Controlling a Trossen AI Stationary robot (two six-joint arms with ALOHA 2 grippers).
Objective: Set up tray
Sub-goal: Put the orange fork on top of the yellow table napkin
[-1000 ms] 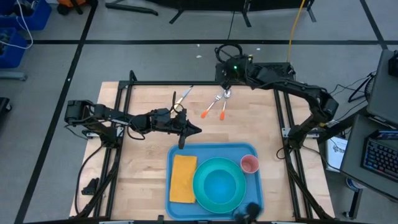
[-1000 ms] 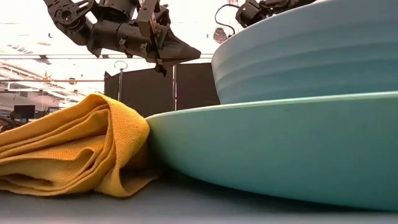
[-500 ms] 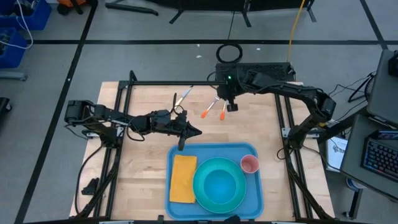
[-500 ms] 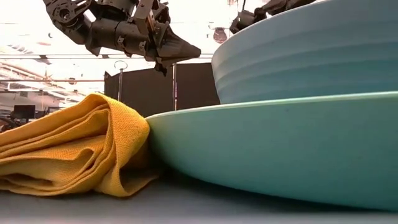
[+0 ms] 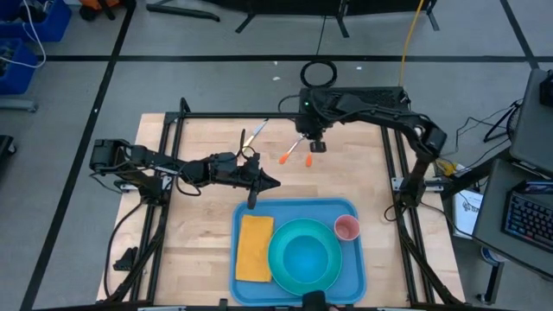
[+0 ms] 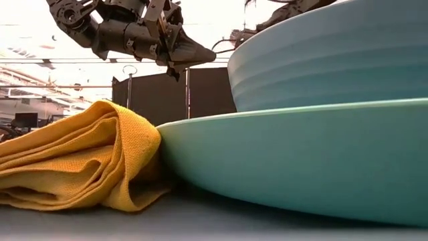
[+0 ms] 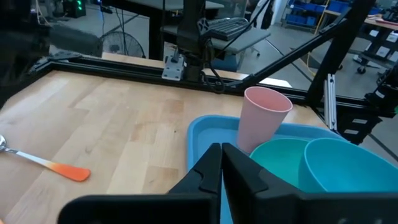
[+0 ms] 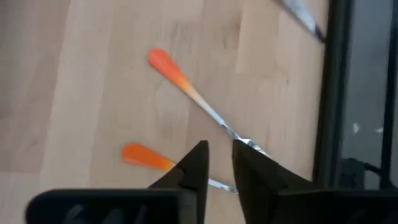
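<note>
The blue tray (image 5: 298, 285) looks stiff, light and slick; its raised rim is probably the best hold. The right claw (image 8: 217, 163) hovers slightly parted over two orange-handled utensils (image 5: 296, 149) on the bench (image 5: 207, 242). The left claw (image 7: 222, 163) waits closed near the tray.

- Even overhead light is falling on the pale wooden table top (image 5: 207, 216) in the high view, giving only soft, short shadows under the dark arms.
- In the low view, the room behind is blowing out to near white, so the left arm's dark gripper (image 6: 190, 52) is showing almost as a silhouette.
- The folded yellow-orange cloth napkin (image 6: 80, 157) is looking sharp, while the round turquoise plate (image 6: 301, 161) close to the lens is looking soft.
- In the right wrist view, the two orange-handled metal utensils (image 8: 180, 81) and the wood are blurring.
- The left wrist view is staying bright, with the pale pink plastic cup (image 7: 261, 121) crisp and the near fingers (image 7: 249, 180) dark.
</note>
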